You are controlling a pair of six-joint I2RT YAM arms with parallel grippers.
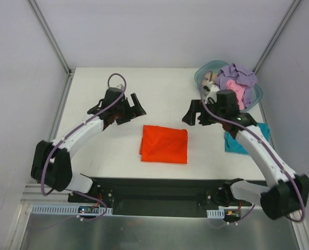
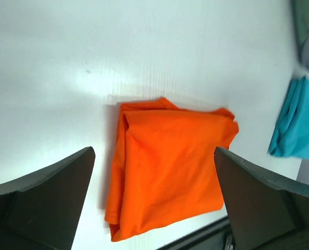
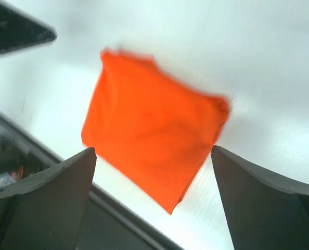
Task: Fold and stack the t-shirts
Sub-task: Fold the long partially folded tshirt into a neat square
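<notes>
— What do you have in front of you apart from the work itself?
— You have a white table (image 1: 159, 94), with a translucent blue-green tub (image 1: 198, 78) on its far right corner, close to the edge.
— And around the table?
— You'll see plain white walls (image 1: 159, 31) on three sides, and a metal post (image 1: 49, 34) slanting up from each far corner. Along your near edge lies a black plate (image 1: 159, 195), with a slotted white duct (image 1: 55, 209) at its left end and a grey metal sheet (image 1: 154, 234) below.
</notes>
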